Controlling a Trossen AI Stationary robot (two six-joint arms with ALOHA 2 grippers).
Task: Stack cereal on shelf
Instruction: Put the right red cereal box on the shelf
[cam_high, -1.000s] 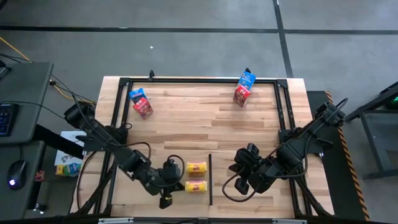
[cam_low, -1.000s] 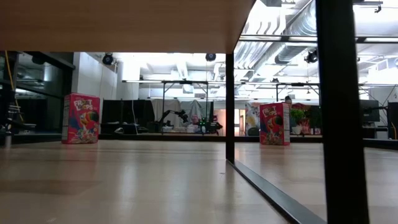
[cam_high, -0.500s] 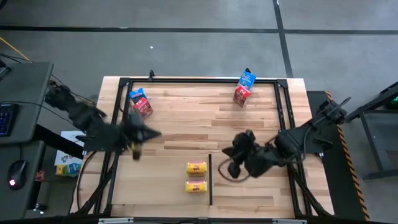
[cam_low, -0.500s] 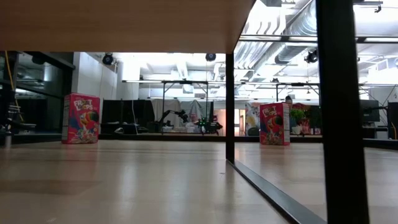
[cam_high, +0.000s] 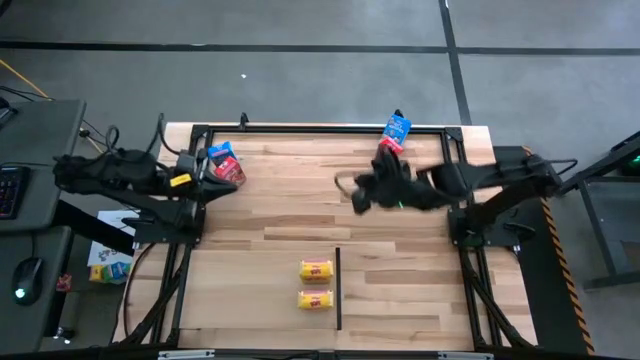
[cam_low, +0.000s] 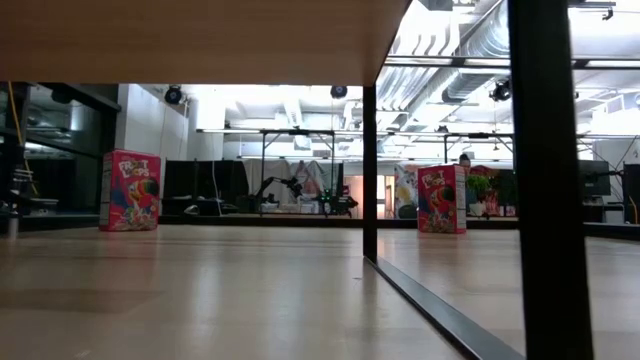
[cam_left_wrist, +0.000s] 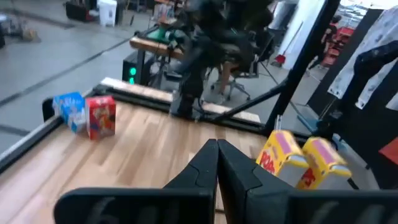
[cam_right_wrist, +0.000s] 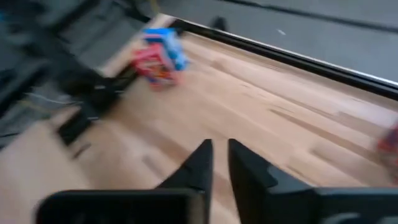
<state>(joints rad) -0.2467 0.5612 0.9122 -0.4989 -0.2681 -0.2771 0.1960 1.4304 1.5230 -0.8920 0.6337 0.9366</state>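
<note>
Right tool (cam_high: 358, 192) slightly parted; red carton (cam_low: 130, 190) printed "Froot Loops".

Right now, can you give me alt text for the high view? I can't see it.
Overhead of a wooden table: the left gripper is beside a red and blue cereal pair at the far left; the right gripper is near another pair at the far right. Two yellow cartons lie near the front.
</note>
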